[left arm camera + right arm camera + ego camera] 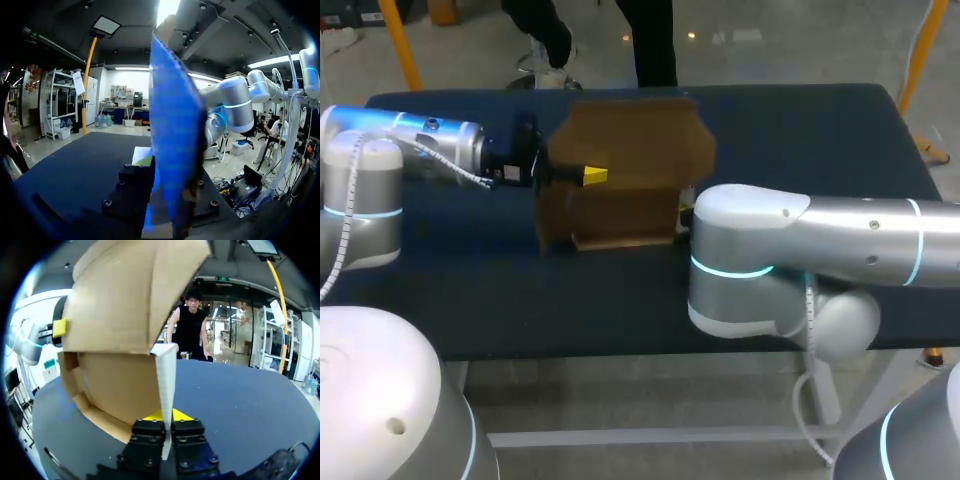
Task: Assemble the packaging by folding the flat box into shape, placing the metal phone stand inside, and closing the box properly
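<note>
The brown cardboard box stands partly folded at the middle of the dark table, its flaps up. My left gripper comes in from the left at the box's raised back panel; in the left wrist view a box panel runs edge-on through the left gripper. My right gripper is shut on a thin upright edge of the box at its right side, where the head view hides it behind my right arm. No metal phone stand shows in any view.
The bulky elbow of my right arm hangs over the table's front right. My left arm lies along the table's left side. Bare dark tabletop lies in front of the box and to its far right.
</note>
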`<action>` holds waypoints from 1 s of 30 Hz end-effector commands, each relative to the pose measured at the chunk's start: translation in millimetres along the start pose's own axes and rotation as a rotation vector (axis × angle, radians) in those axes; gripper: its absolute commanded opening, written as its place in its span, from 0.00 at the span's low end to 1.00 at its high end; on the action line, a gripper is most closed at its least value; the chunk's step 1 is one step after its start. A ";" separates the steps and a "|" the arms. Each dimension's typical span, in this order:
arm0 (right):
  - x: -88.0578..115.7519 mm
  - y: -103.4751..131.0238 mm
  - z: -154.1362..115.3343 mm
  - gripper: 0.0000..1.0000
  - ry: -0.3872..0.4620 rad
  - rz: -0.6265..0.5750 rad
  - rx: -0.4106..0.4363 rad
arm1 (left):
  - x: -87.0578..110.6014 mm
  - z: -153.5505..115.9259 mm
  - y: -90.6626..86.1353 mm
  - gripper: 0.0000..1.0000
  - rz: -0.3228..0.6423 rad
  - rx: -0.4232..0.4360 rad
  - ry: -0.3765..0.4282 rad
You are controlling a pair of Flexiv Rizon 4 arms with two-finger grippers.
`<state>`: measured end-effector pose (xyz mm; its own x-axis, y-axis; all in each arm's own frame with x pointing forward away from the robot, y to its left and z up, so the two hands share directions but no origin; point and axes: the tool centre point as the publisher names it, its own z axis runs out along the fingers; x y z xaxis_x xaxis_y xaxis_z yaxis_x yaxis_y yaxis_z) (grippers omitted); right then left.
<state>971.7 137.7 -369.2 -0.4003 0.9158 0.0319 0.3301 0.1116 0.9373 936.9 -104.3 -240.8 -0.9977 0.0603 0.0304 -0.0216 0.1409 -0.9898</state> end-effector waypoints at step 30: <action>-13.7 11.9 -14.3 0.00 0.332 0.000 0.045 | 79.8 -70.6 -61.5 1.00 0.284 -0.294 -0.163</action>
<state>966.9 131.1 -361.2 -0.5214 0.8493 0.0827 0.3473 0.1226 0.9297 876.9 -44.2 -179.1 -0.9649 0.0199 -0.2618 0.2523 0.3458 -0.9038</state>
